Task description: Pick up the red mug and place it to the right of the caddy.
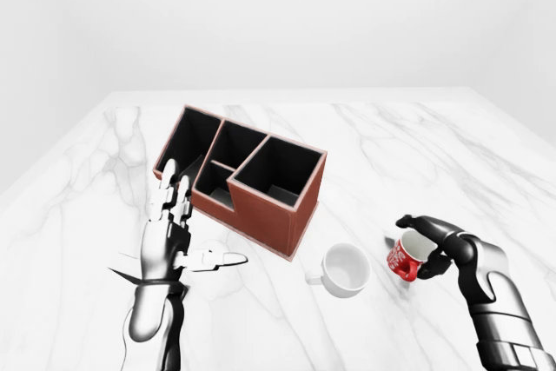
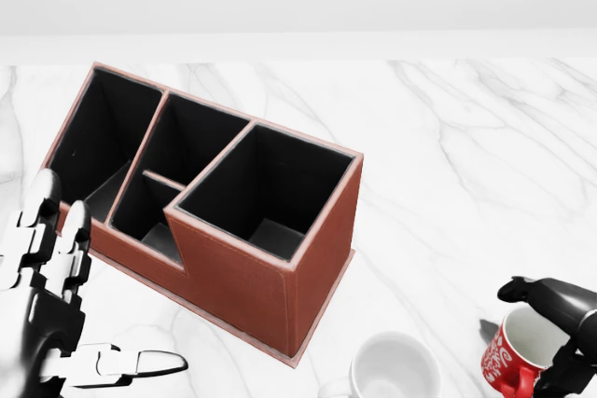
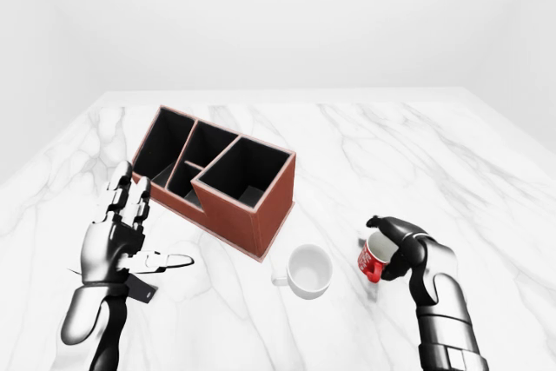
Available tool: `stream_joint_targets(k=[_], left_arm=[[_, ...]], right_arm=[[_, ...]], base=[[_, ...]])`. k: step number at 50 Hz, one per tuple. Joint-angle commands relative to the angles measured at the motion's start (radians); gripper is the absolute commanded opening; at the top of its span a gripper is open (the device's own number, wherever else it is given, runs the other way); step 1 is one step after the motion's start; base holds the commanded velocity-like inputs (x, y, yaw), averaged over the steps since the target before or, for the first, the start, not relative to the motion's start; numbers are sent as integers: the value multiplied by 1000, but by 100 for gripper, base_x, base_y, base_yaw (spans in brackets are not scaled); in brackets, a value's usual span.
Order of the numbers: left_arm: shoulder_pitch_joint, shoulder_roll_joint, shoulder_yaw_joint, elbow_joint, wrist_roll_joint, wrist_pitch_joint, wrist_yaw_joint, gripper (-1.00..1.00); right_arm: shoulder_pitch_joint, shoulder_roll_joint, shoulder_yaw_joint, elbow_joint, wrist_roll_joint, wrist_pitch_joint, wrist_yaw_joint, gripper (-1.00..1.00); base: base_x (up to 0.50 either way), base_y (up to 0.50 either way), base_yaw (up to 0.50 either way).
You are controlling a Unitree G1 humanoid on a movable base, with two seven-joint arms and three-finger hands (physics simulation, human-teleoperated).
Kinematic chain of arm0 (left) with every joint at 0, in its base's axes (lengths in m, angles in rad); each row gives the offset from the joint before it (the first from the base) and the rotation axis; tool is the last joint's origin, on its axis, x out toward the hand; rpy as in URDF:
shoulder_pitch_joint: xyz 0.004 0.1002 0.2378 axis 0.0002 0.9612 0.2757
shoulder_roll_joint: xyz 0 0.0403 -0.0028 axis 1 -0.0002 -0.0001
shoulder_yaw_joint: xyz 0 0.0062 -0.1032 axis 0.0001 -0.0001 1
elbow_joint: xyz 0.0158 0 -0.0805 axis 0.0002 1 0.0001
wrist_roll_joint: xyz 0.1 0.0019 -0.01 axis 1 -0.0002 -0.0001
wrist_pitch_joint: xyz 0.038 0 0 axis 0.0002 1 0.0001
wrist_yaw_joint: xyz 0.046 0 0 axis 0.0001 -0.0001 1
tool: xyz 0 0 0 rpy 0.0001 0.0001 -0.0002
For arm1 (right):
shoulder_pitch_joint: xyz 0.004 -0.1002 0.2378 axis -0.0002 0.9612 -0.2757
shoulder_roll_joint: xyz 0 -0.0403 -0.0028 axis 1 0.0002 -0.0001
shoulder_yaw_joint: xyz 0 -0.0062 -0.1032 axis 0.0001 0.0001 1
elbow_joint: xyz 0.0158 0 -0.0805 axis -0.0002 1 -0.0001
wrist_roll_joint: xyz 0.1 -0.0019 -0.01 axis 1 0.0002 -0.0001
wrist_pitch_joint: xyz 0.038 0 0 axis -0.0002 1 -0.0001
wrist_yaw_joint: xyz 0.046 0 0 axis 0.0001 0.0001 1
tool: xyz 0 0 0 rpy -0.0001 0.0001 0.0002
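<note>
The red mug (image 1: 404, 258) with white lettering is tilted, lifted slightly above the marble table (image 1: 400, 154) at the lower right of the left-eye view. My right hand (image 1: 427, 248) is shut round it, fingers over its rim and side. The caddy (image 1: 243, 175), a reddish-brown box with several black compartments, stands left of the mug. My left hand (image 1: 178, 228) is open and empty, held upright beside the caddy's lower left side. In the head view the mug (image 2: 513, 353) sits at the bottom right.
A white mug (image 1: 345, 269) stands on the table between the caddy and the red mug, its handle pointing left. The table's far edge (image 1: 287, 93) meets a plain white wall.
</note>
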Motion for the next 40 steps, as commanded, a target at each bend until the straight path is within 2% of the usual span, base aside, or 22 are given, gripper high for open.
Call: stream_joint_targets(k=[1, 8, 24, 28, 40], left_arm=[[4, -1, -4, -8, 2, 4, 0, 100], [-1, 1, 2, -2, -2, 4, -2, 100], [-3, 0, 3, 28, -3, -25, -5, 100], [3, 0, 2, 21, -5, -25, -6, 100], [5, 0, -2, 12, -4, -18, -5, 100]], right_arm=[[18, -2, -6, -24, 1, 9, 7, -100], [25, 2, -19, -75, -9, 19, 7, -100], [40, -3, -67, -187, -14, 31, 7, -100], [54, -6, -96, -275, -13, 47, 7, -100], [-27, -30, -129, -440, -32, 47, 7, -100]], base=[[0, 0, 0], [0, 0, 0], [0, 0, 0], [0, 0, 0], [0, 0, 0]])
